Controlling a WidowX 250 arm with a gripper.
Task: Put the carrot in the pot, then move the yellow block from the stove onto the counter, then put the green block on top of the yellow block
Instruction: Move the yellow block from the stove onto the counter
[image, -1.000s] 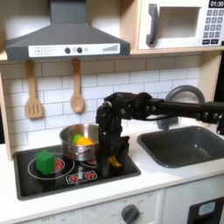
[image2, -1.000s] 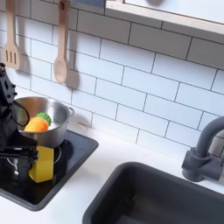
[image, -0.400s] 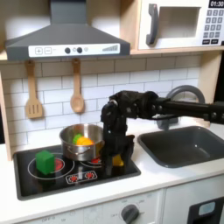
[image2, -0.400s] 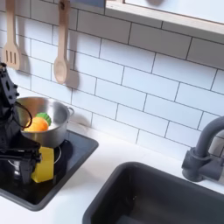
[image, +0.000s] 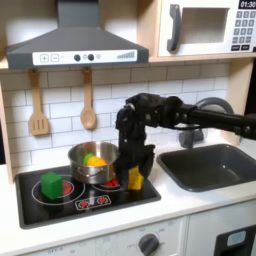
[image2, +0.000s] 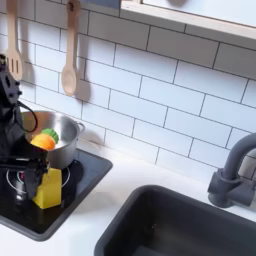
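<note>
Black fingers (image2: 40, 172) pinch the small bright yellow block (image2: 47, 188); carry it level beyond the black cooktop (image2: 85, 180) before lowering.

Stove layout from my feed

I see the carrot (image: 94, 159) in the pot (image: 86, 170); green block (image: 51, 184) at the first exterior view's left on the stove (image: 60, 205); yellow block (image: 134, 179) right of the pot.
</note>
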